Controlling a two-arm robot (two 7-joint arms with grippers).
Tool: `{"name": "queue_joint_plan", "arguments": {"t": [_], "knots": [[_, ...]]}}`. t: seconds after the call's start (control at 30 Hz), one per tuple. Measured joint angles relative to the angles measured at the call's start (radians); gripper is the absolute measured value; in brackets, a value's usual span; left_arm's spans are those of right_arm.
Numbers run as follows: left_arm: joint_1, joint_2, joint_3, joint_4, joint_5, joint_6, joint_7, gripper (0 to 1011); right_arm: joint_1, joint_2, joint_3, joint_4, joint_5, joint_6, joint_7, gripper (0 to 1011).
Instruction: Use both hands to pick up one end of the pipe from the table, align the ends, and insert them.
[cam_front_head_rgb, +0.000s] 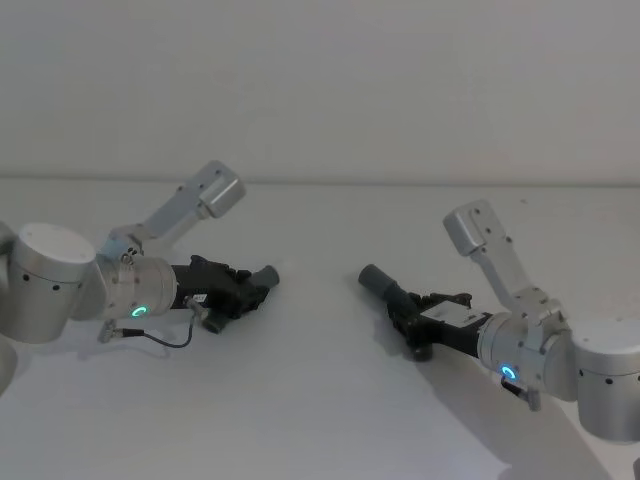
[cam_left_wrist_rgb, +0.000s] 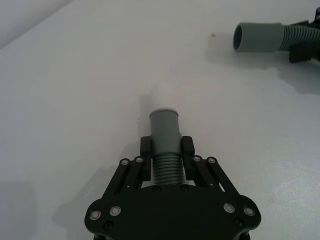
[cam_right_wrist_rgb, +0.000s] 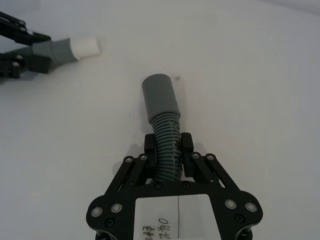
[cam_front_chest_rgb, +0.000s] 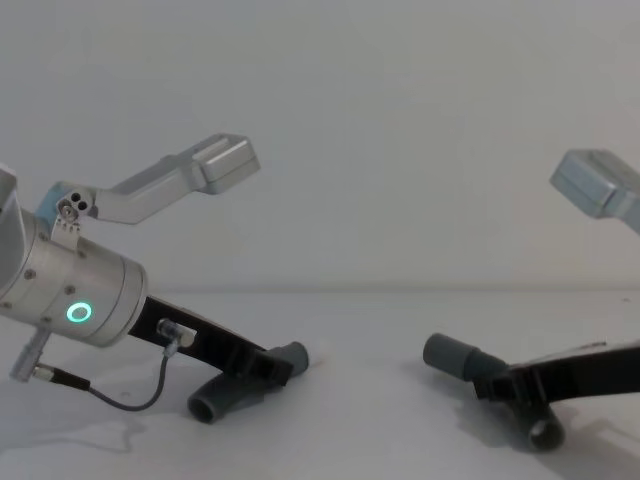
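The pipe is in two ribbed pieces, a gap apart, low over the white table (cam_front_head_rgb: 320, 400). My left gripper (cam_front_head_rgb: 245, 290) (cam_left_wrist_rgb: 167, 150) (cam_front_chest_rgb: 265, 368) is shut on the ribbed part of the left piece (cam_left_wrist_rgb: 165, 165), whose grey cuff (cam_left_wrist_rgb: 165, 130) ends in a narrow white tip (cam_left_wrist_rgb: 163, 97). My right gripper (cam_front_head_rgb: 410, 315) (cam_right_wrist_rgb: 167, 147) (cam_front_chest_rgb: 500, 385) is shut on the right piece (cam_right_wrist_rgb: 166, 145), just behind its open grey cuff (cam_right_wrist_rgb: 160, 97) (cam_front_head_rgb: 378, 281). The two ends point roughly toward each other. Each wrist view shows the other piece farther off, the right cuff (cam_left_wrist_rgb: 260, 37) and the white tip (cam_right_wrist_rgb: 85, 46).
A bare white wall rises behind the table's far edge. Both silver forearms reach in from the sides, each with a raised grey camera bracket (cam_front_head_rgb: 215, 190) (cam_front_head_rgb: 475, 228). A thin black cable (cam_front_head_rgb: 165, 340) loops under the left wrist.
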Motion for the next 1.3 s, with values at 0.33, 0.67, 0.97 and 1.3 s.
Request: {"name": "queue_joint_plan", "arguments": {"t": [0.33,0.67,0.97,1.3], "knots": [[-0.015,0.017,0.021,-0.025,0.037,-0.063,-0.021,351,-0.011,0.027,-0.002,-0.047,-0.024,-0.071,0.019,290],[-0.035,0.044,0.038,-0.062,0.074,-0.131,-0.062,348,-0.025,0.081,0.002,-0.11,-0.051,-0.165,0.058,290],[-0.07,0.09,0.062,-0.08,0.099,-0.199,-0.144,351,-0.022,0.16,-0.004,-0.146,-0.066,-0.241,0.139,290],[-0.102,0.135,0.074,-0.09,0.106,-0.257,-0.216,348,0.01,0.27,-0.039,-0.158,-0.085,-0.314,0.275,290]]}}
